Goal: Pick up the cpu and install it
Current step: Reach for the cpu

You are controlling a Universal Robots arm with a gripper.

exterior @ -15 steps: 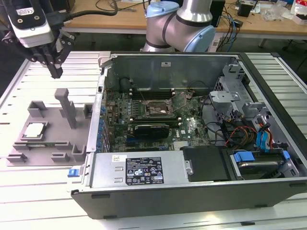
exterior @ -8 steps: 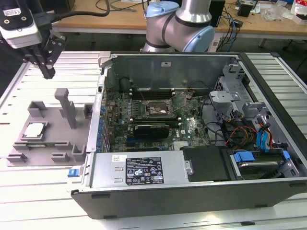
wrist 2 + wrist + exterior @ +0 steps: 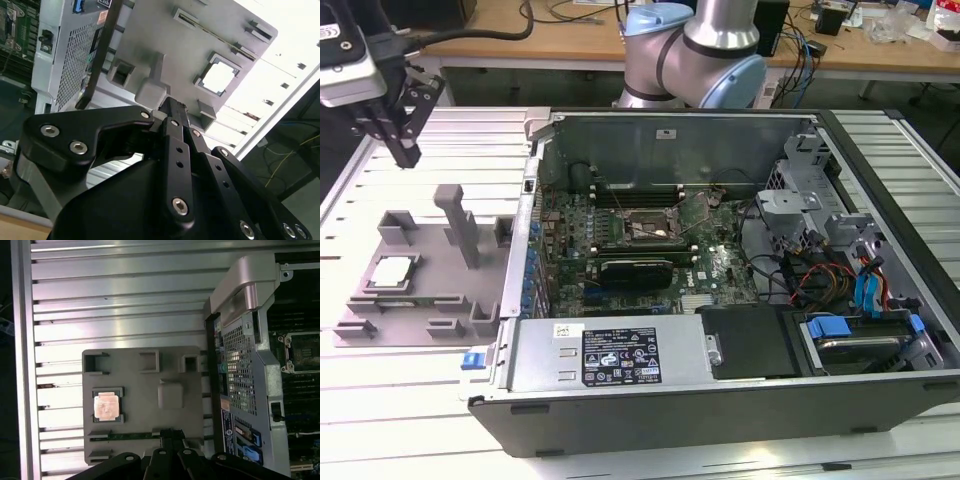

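Pincer (image 3: 405, 150) hangs closed and empty; the cpu (image 3: 393, 271) lies below it, slightly aside, in a grey holder (image 3: 440, 305). Pick-up seems not yet begun; grasping calls for open fingers centred over the cpu.

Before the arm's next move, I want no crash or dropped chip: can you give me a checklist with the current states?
1. cpu lies flat in the gray holder, top uncovered: ok.
2. pincer holds nothing: ok.
3. Pincer open for a grasp: not ok, it is shut.
4. Pincer over the cpu: not ok, it hangs raised and apart from it.
5. socket ready for the chip: cannot tell.
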